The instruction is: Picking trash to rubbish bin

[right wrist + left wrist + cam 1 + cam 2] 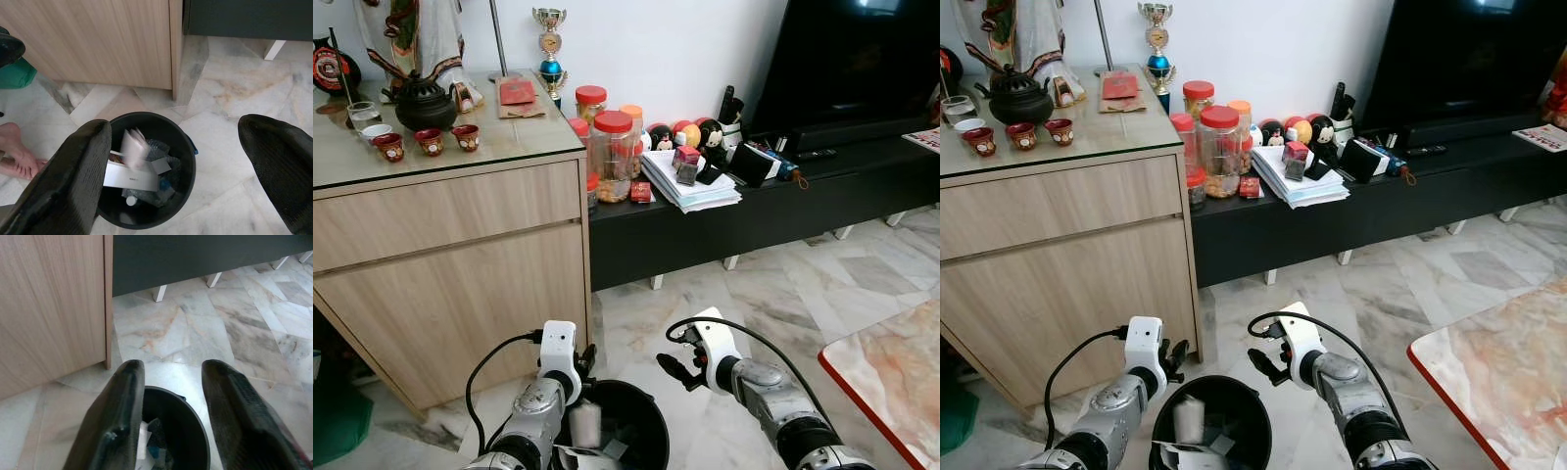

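A round black rubbish bin stands on the marble floor just in front of me, between my two arms. It holds a flat white box, clear plastic and other scraps. A blurred white piece of trash shows in the bin's opening, upright near its left side. My left gripper hovers over the bin's left rim, open and holding nothing. My right gripper hangs to the right of the bin, above its rim, its fingers spread wide and bare.
A wooden cabinet stands close behind the bin on the left. A low black TV bench with jars and papers runs to the right. A red-edged marble table is at right. A person's bare foot is beside the bin.
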Available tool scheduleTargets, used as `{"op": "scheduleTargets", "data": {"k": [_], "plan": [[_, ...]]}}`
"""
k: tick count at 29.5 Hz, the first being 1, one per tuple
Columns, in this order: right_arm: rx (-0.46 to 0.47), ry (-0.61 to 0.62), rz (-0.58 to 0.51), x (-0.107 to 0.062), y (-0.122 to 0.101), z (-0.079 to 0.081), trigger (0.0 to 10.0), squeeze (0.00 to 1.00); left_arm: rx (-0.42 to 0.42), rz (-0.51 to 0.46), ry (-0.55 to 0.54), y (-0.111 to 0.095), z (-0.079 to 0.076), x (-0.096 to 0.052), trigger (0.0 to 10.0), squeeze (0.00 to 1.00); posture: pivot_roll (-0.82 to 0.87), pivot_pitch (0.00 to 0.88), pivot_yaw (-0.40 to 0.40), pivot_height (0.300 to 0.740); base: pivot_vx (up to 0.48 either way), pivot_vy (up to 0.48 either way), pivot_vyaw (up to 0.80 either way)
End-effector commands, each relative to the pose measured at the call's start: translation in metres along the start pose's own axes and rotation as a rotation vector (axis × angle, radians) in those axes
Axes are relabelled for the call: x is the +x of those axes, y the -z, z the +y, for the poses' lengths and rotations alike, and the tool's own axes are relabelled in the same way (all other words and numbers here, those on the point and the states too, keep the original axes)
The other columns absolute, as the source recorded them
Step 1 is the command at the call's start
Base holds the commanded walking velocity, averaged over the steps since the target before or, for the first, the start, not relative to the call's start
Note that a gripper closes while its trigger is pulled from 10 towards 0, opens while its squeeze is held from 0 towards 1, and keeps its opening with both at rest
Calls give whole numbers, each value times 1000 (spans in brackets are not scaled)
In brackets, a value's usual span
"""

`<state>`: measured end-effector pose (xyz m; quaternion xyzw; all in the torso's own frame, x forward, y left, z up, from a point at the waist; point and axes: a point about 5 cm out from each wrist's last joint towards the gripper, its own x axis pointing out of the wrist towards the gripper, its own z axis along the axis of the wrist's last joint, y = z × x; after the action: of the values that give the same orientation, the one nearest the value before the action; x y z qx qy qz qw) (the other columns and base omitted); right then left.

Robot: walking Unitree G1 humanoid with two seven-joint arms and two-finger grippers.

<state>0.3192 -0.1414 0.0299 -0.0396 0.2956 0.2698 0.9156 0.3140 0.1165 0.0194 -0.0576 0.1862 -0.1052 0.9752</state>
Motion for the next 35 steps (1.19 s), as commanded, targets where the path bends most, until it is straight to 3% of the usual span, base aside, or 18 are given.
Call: {"op": "scheduleTargets", "data": {"k": [1, 2, 3, 7, 11, 13, 17, 18, 19, 21, 24, 35], "plan": [[-1, 5, -2, -1, 0, -1, 10000, 0, -6, 16, 8, 3, -2, 0, 10000, 1000, -29, 48, -63, 740, 0, 0, 0], [-1, 5, -2, -1, 0, -1, 10000, 0, -6, 16, 8, 3, -2, 0, 10000, 1000, -29, 48, -63, 740, 0, 0, 0], [1, 12, -8, -1, -1, 0, 10000, 0, -5, 15, -7, 5, 0, -2, 10000, 0, -26, 56, -58, 740, 0, 0, 0], [15, 42, -111, 1, -10, 2, 10000, 0, 0, -32, -153, 9, 19, -10, 10000, 0, -24, 56, -57, 740, 0, 0, 0], [42, 66, -241, -1, -23, 2, 10000, 0, 147, -87, -288, 4, 34, -16, 10000, 0, -24, 56, -57, 740, 0, 0, 0], [29, 32, -333, -3, -35, 7, 10000, 0, 228, -191, -377, -9, 44, -21, 10000, 0, -22, 56, -54, 740, 0, 0, 0], [37, 26, -464, -6, -54, 12, 10000, 0, 315, -371, -456, -36, 51, -31, 10000, 0, -10, 57, -58, 740, 0, 0, 0], [41, 33, -513, -8, -63, 13, 10000, 0, 327, -439, -476, -49, 51, -34, 10000, 0, -6, 57, -59, 740, 0, 0, 0], [41, 33, -513, -8, -63, 13, 10000, 0, 327, -439, -476, -49, 51, -34, 10000, 0, -6, 57, -59, 740, 0, 0, 0], [46, 83, -627, -12, -84, 10, 10000, 0, 336, -565, -506, -77, 48, -38, 10000, 0, 3, 48, -63, 740, 0, 0, 0], [64, 139, -687, -16, -98, 4, 10000, 0, 353, -620, -498, -94, 41, -35, 10000, 0, 1, 41, -64, 740, 0, 0, 0], [81, 175, -733, -22, -102, -1, 10000, 0, 374, -638, -484, -98, 26, -34, 10000, 0, -17, 11, -56, 740, 0, 0, 0]]}}
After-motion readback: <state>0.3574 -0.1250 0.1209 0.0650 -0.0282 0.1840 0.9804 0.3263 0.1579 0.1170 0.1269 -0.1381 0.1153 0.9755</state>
